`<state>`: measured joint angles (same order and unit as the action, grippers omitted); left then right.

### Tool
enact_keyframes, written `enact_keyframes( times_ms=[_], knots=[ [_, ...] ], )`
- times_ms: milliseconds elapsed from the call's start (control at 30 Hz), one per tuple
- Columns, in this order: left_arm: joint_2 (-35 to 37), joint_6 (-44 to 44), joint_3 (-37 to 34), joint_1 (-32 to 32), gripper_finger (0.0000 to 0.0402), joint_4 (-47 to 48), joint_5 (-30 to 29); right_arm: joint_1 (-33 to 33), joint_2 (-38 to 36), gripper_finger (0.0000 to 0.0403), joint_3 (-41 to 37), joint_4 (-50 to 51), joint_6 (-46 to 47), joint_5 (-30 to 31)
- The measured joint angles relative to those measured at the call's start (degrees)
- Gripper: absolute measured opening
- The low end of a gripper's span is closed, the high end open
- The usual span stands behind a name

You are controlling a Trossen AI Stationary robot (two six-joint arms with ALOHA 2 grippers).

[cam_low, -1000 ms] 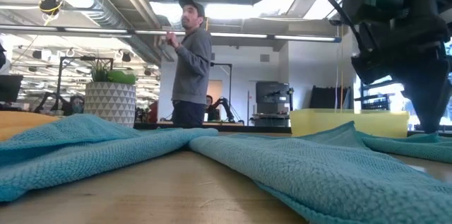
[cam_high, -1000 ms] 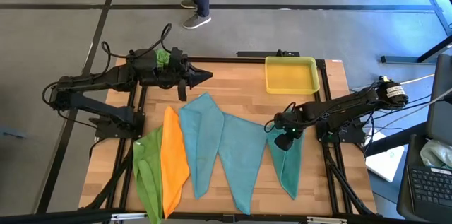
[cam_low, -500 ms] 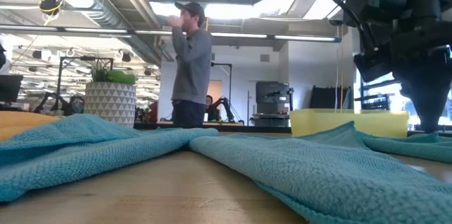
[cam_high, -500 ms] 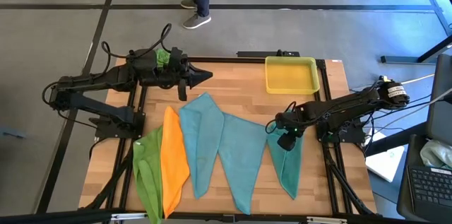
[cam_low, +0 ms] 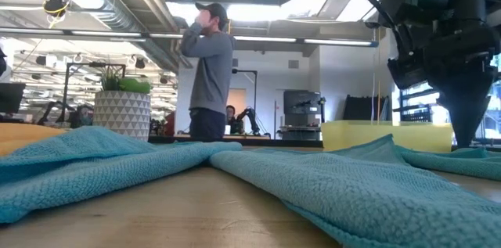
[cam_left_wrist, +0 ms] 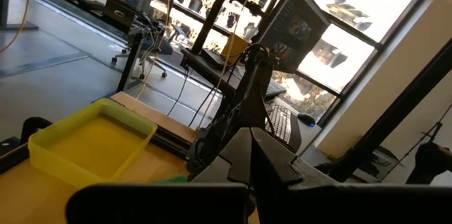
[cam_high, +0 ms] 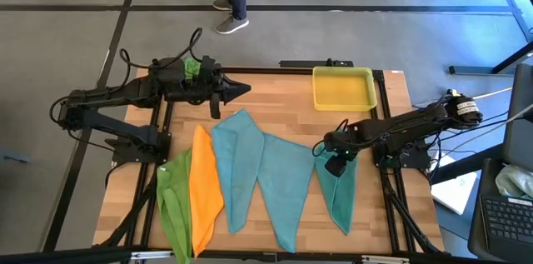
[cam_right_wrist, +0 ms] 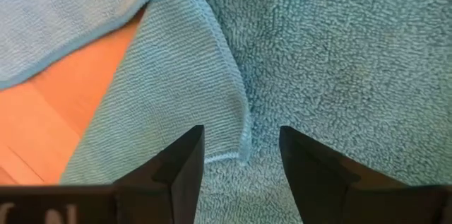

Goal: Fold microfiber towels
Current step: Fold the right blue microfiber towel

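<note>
We see five microfiber towels [cam_high: 250, 172] fanned out, overlapping, across the near half of the table [cam_high: 283, 106], seemingly laid within reach for folding. The right gripper [cam_high: 336, 162] hovers over the rightmost teal towel [cam_right_wrist: 318, 47], its fingers [cam_right_wrist: 180, 164] spread apart above a hem. The left gripper [cam_high: 237, 91] waits at the far edge, pinched closed on nothing, well apart from the yellow tray [cam_high: 343, 87].
</note>
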<state>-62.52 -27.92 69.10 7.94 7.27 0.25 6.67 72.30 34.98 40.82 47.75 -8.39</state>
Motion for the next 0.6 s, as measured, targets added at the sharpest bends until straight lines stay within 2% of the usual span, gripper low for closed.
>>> enact_keyframes(
  times_ms=[333,600],
  knots=[
    [0.0,0.04,0.0,0.0,0.0,0.02,0.0,-0.01,2.87,0.0186,0.0,0.18,0.38,1.05],
    [0.0,0.05,0.0,0.0,0.0,0.04,0.0,0.83,3.73,0.0186,0.0,0.61,5.16,-0.56]
  ],
)
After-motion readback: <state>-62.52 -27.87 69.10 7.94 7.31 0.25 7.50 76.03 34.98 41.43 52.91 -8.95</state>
